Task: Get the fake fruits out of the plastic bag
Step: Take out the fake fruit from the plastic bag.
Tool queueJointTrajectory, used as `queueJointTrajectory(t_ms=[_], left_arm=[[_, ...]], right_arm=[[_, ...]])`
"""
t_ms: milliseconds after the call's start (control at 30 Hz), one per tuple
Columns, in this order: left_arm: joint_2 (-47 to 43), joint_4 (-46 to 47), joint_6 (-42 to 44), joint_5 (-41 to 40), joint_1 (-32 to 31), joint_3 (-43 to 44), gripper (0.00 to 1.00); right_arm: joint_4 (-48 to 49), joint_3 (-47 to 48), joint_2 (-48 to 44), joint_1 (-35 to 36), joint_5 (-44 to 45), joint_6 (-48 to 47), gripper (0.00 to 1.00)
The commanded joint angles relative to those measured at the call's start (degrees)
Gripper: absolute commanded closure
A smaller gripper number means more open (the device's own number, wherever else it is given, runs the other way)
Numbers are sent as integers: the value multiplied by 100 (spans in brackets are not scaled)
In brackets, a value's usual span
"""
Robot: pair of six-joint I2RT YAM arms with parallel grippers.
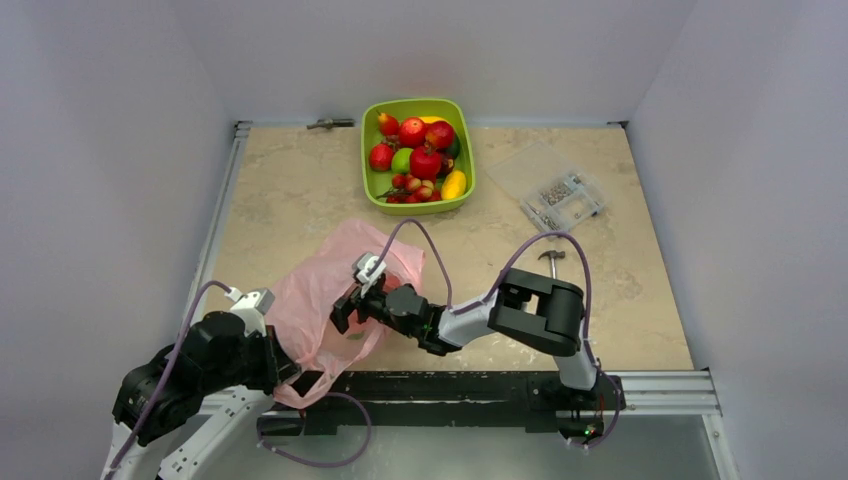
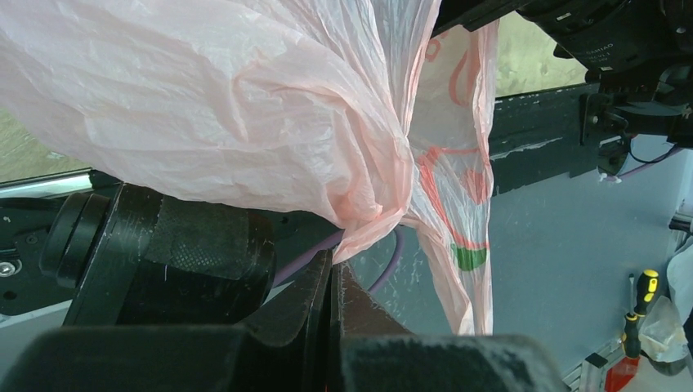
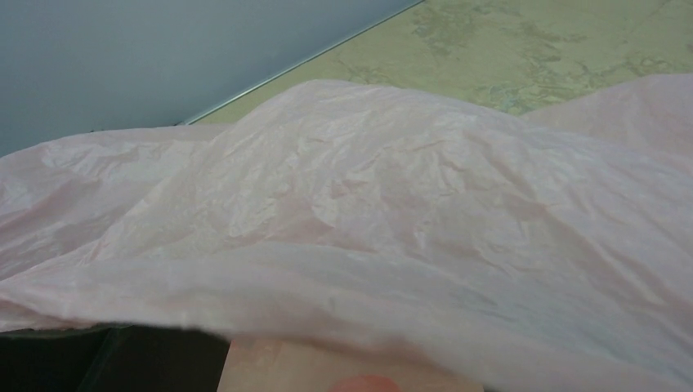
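**Top external.** Found plastic bag (image 1: 325,290) crumpled on the table (image 1: 300,190), close to the near edge and left of centre, with its lower end reaching past that edge. Noted left gripper (image 1: 296,378) at that lower end. Noted right gripper (image 1: 348,305) against the film on the bag's right side; cannot tell its opening here. Logged fake fruits (image 1: 418,160) heaped in green tray (image 1: 366,150) at the far edge, well apart from the bag.

**Left wrist.** Saw left gripper (image 2: 333,269) pinched narrow on a gathered fold of the plastic bag (image 2: 245,106), film fanning up from the jaws.

**Right wrist.** Saw only plastic bag (image 3: 392,212) film across the frame, table (image 3: 531,49) beyond. Fingers hidden; cannot tell opening.
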Motion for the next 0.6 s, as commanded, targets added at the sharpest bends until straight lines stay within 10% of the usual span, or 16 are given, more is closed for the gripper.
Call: queueJointTrajectory(t_ms=[0, 567], left_arm=[[142, -102, 165, 39, -28, -35, 100], [98, 64, 145, 227, -24, -182, 100]], right_arm=[[-199, 598, 294, 28, 218, -287, 1], [-551, 2148, 1699, 42, 1131, -582, 5]])
